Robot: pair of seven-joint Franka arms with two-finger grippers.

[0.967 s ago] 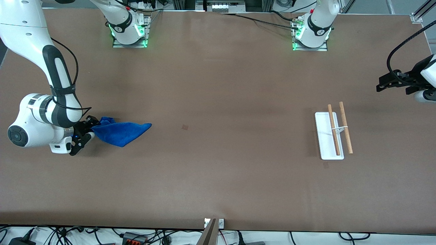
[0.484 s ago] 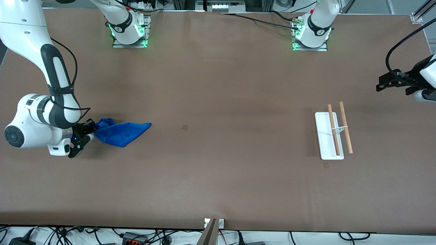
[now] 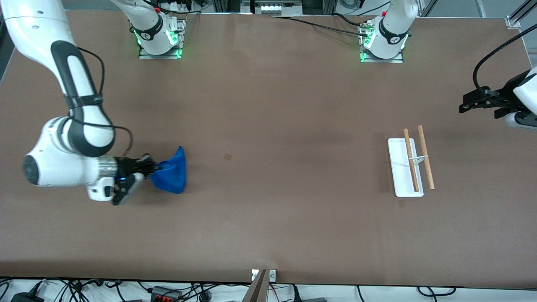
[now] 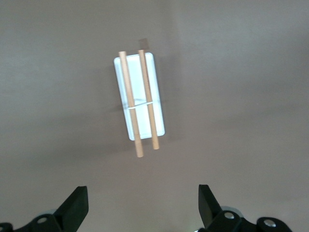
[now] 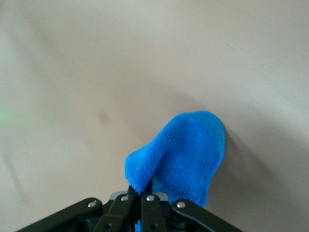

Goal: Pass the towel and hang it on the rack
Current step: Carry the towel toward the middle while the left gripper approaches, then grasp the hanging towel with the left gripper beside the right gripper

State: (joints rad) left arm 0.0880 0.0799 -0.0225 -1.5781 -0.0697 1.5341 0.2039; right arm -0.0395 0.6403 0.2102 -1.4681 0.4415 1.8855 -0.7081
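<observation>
My right gripper (image 3: 147,169) is shut on one end of the blue towel (image 3: 172,172) and holds it lifted, the cloth hanging bunched over the table toward the right arm's end. The towel shows in the lower middle of the right wrist view (image 5: 181,154) just past the closed fingers (image 5: 126,192). The rack (image 3: 410,162), a white flat base with two light-brown rods, stands toward the left arm's end; it also shows in the left wrist view (image 4: 139,101). My left gripper (image 3: 465,106) is open and empty, held in the air near the table's end past the rack, its fingers (image 4: 77,205) spread wide.
The brown table (image 3: 268,209) spreads between towel and rack, with a small dark mark (image 3: 228,157) near its middle. The arm bases (image 3: 159,35) stand along the edge farthest from the front camera. Cables lie off the nearest edge.
My right gripper has lifted and swung toward the table's middle with the towel, which has gone from lying spread on the table to hanging bunched. The left arm has barely shifted.
</observation>
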